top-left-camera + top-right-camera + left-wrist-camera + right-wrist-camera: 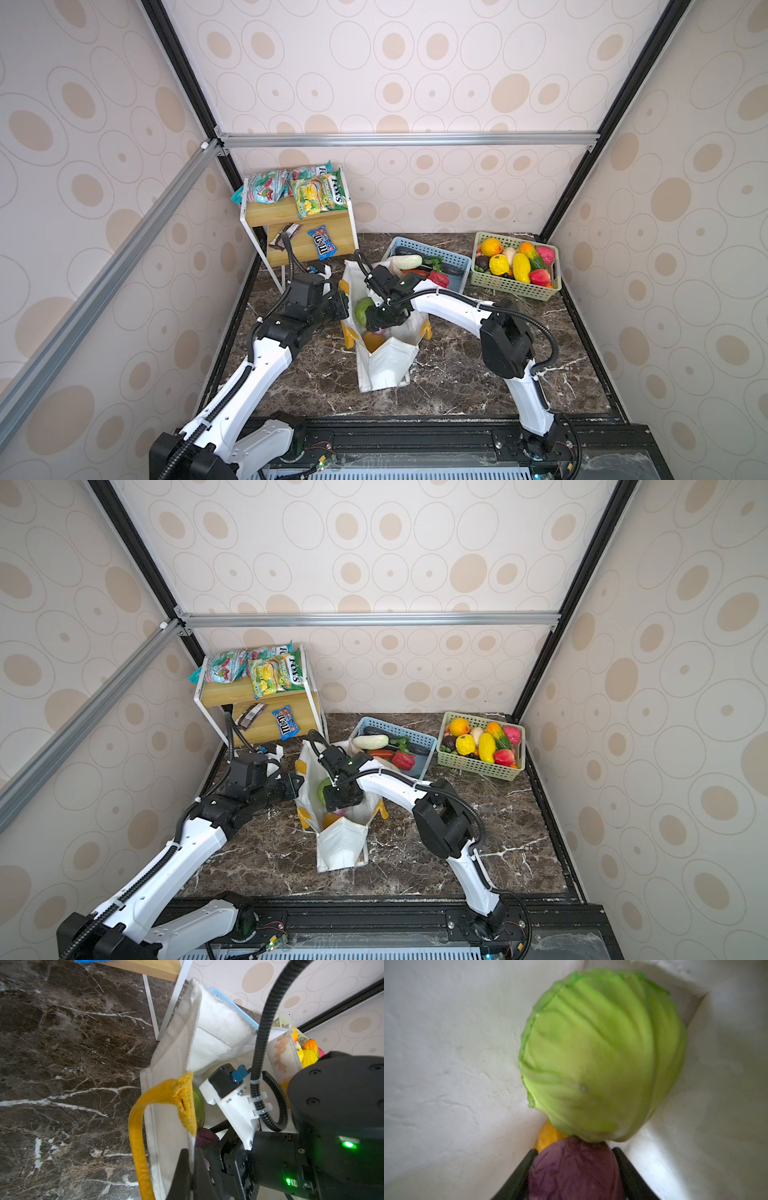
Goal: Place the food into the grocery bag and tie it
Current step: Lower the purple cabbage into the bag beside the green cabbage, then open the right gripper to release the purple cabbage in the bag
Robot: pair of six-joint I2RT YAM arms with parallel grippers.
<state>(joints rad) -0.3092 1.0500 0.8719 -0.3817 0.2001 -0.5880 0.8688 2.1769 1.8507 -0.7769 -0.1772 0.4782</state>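
The white grocery bag [390,365] [340,845] stands open mid-table. My left gripper [343,305] [192,1150] is shut on the bag's left rim just below a yellow tab, and the yellow handle [137,1136] hangs outside. Inside lie a green cabbage [362,311] [602,1053] and an orange-yellow piece [372,340] [548,1136]. My right gripper [384,322] [575,1150] reaches down into the bag, shut on a purple vegetable [575,1172] that touches the cabbage. A blue M&M's packet [322,242] lies on the lower shelf.
A blue basket [453,259] with vegetables sits right behind the bag. A green basket [515,286] of fruit stands at the back right. A wooden shelf rack [291,216] with snack bags stands at the back left, close to my left arm.
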